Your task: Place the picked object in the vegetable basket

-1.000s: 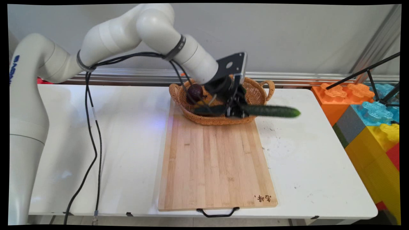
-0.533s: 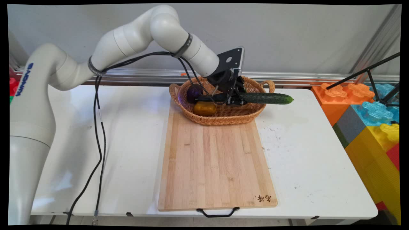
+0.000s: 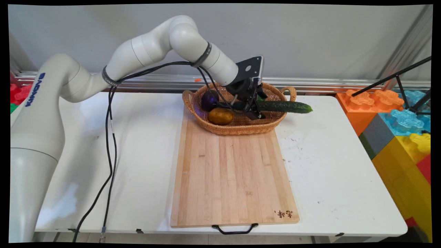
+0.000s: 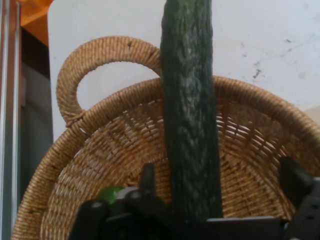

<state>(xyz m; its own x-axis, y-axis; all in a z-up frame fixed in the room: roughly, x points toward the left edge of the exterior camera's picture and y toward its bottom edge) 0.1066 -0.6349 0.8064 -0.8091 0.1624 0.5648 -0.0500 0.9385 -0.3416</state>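
Main view: long dark-green cucumber (image 3: 284, 106) lies across wicker basket (image 3: 237, 128) rim, tip past right edge; gripper (image 3: 254, 109) at its middle. Hand view: fingers (image 4: 298, 181) spread wide, cucumber (image 4: 190, 125) between them, contact unclear.

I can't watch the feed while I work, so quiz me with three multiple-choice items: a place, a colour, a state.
1. Where does the cucumber lie?
A. flat on the cutting board
B. across the basket, one end jutting past its rim
C. on the table by the blocks

2. What colour is the round item in the basket nearest the cutting board?
A. red
B. white
C. yellow-brown

3. How does the gripper stand?
A. open, fingers either side of the cucumber
B. shut on the basket handle
C. raised out of view

Key:
1. B: the cucumber crosses the basket rim on the picture's right.
2. C: the yellow-brown item sits at the side near the cutting board.
3. A: the hand view shows the gripper fingers apart from the cucumber.
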